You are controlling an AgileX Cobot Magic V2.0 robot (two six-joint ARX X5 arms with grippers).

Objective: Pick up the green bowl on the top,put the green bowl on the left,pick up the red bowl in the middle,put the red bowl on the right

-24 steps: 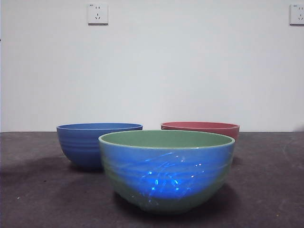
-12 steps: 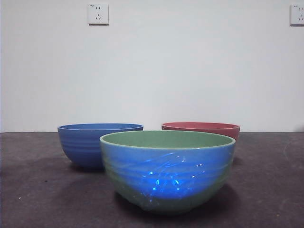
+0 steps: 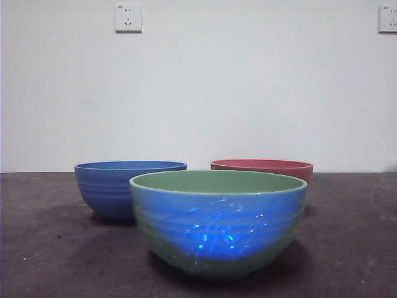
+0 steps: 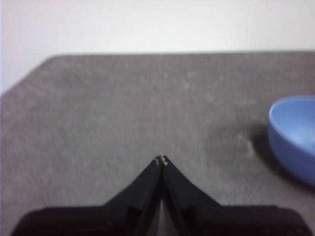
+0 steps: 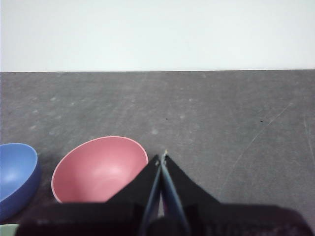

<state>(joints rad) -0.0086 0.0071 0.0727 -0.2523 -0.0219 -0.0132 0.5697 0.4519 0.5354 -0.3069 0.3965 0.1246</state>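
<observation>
The green bowl (image 3: pixel 218 223) stands nearest in the front view, pale green with a blue glow on its side; a sliver of its rim shows in the right wrist view (image 5: pixel 7 229). The red bowl (image 3: pixel 263 167) stands behind it to the right, and in the right wrist view (image 5: pixel 98 169) it lies just beside my right gripper (image 5: pixel 162 156), which is shut and empty. My left gripper (image 4: pixel 161 160) is shut and empty over bare table, away from the bowls. Neither gripper shows in the front view.
A solid blue bowl (image 3: pixel 127 188) stands behind the green one to the left; it also shows in the left wrist view (image 4: pixel 295 137) and the right wrist view (image 5: pixel 17 174). The dark table (image 3: pixel 43 248) ends at a white wall with two sockets (image 3: pixel 128 18).
</observation>
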